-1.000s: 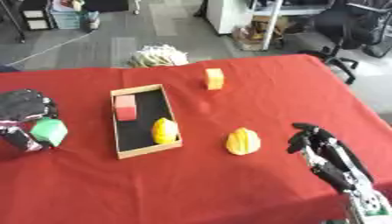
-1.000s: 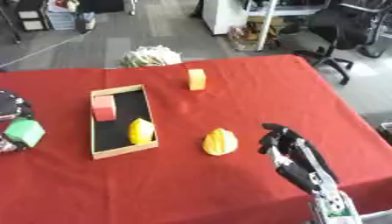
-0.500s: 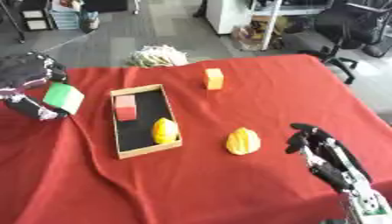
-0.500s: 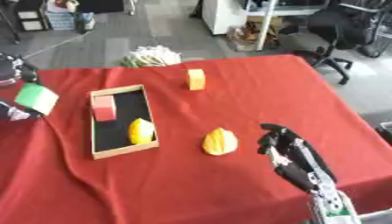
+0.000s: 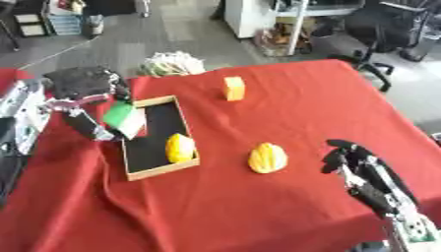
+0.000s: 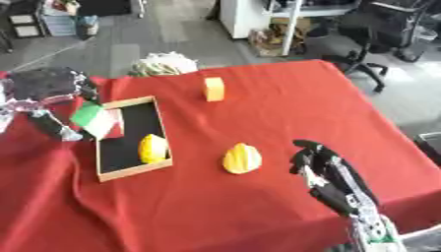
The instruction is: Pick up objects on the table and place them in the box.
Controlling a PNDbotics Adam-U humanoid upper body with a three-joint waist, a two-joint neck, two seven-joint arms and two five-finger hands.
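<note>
In the left eye view, the desk (image 5: 284, 98) is covered with a red cloth, and a shallow wooden box (image 5: 155, 170) with a dark floor lies toward its left side. The left hand (image 5: 82, 86) hangs over the box's far-left corner with its fingers (image 5: 86, 123) curled round a green and white block (image 5: 123, 118), which is tilted and sits above the box's left rim rather than resting on the floor. A yellow lemon-like fruit (image 5: 179, 147) lies inside the box at its near end. On the cloth just to the right of the box sits a second yellow fruit (image 5: 267, 157), and farther back near the middle of the desk stands a small orange block (image 5: 234, 88), well apart from the box. The right hand (image 5: 366, 170) hangs above the cloth at the lower right, fingers relaxed and holding nothing, near the loose yellow fruit but not touching it. In the right eye view, a sliver of red object (image 6: 115, 129) shows in the box just behind the held block, mostly hidden by it. A pale bundle (image 6: 164, 63) lies on the floor beyond the desk's far edge.
</note>
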